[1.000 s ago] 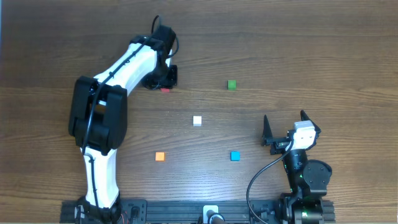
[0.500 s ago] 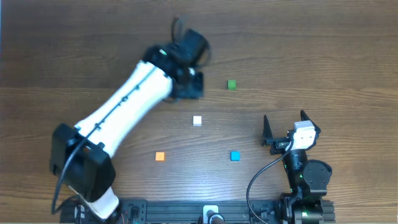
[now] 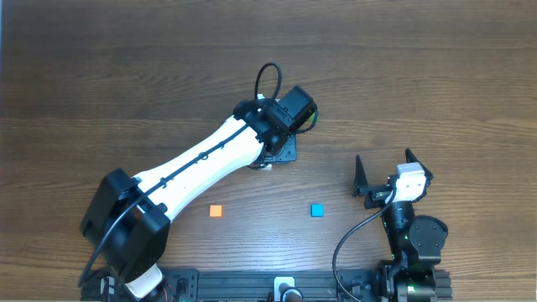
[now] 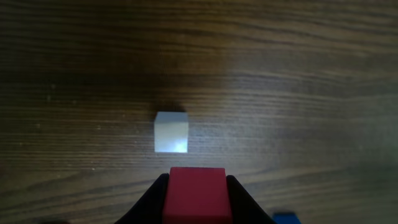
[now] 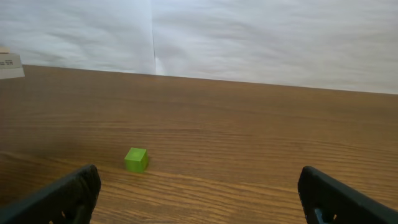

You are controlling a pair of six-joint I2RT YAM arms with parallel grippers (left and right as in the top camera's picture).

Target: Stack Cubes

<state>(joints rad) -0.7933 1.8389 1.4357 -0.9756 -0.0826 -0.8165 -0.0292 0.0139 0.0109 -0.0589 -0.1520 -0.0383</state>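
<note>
The left gripper [image 4: 196, 206] is clamped on a small red cube [image 4: 196, 186], poised just short of the small white cube [image 4: 171, 132] mid-worktop [image 3: 436, 67], presumably for stacking. The right gripper [image 3: 383, 161] rests near the front edge, fingers apart.

- We record one tabletop [image 3: 436, 50] of dark brown wood, its grain running side to side in the top view.
- We record a white backdrop [image 5: 261, 43] rising just behind the tabletop's far edge; whether it is wall or sheet we cannot tell.
- We note one vertical seam [image 5: 153, 37] in that backdrop.
- We note a small pale card [image 5: 10, 64] at the far edge, partly cut off.
- Light: soft and even, with a mild sheen on the wood.
</note>
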